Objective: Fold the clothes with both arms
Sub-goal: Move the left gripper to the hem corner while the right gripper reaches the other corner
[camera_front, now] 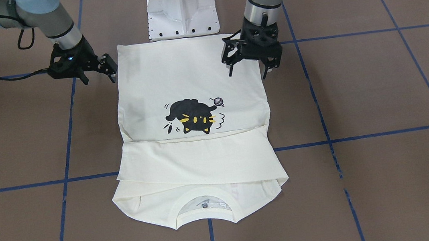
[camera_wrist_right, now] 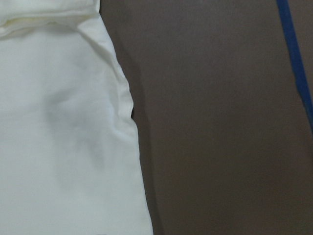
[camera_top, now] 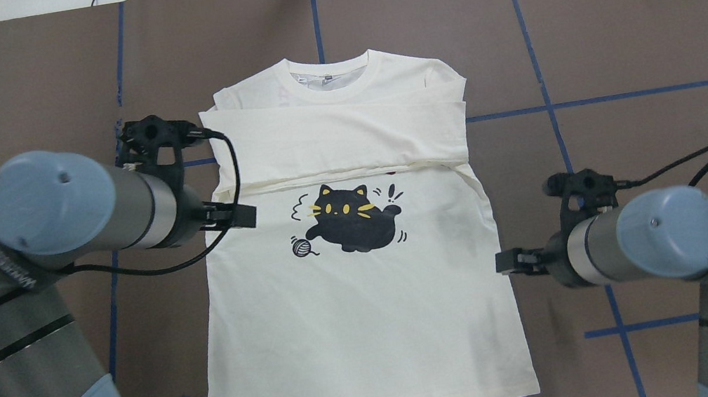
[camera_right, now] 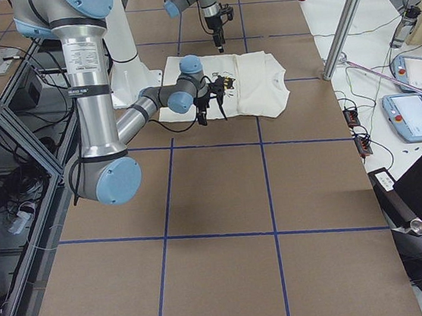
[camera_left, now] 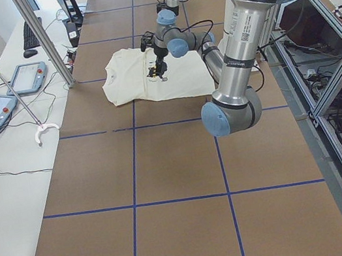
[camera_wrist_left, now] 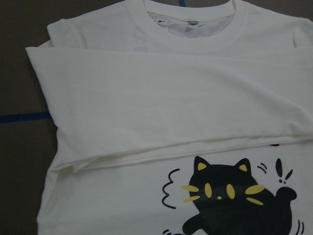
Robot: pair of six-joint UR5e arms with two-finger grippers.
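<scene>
1. the shirt (camera_front: 189, 79) lies flat on the table (camera_front: 376, 90), in the middle, just in front of the white base (camera_front: 182, 11) of the robot. the front side is up, so the cat print (camera_front: 194, 118) can be seen.
2. done, as i judge it: both sleeves (camera_front: 198, 154) are laid across the chest as one band, between the print and the collar (camera_front: 205, 214).
3. left to do, as i judge it: the body is not yet folded. the lower part with the hem (camera_front: 173, 40) lies in full length, so at least one fold of hem toward collar remains.
4. the long axis of the shirt goes straight away from the robot. the hem is at the robot's side and the collar points to the far side.
5. the left gripper (camera_front: 247, 68) hangs over the shirt's edge beside the cat print, fingers spread, grasping nothing.
6. the right gripper (camera_front: 99, 76) is just beside the opposite edge, over the table. its fingers also seem spread, with nothing between them.
</scene>
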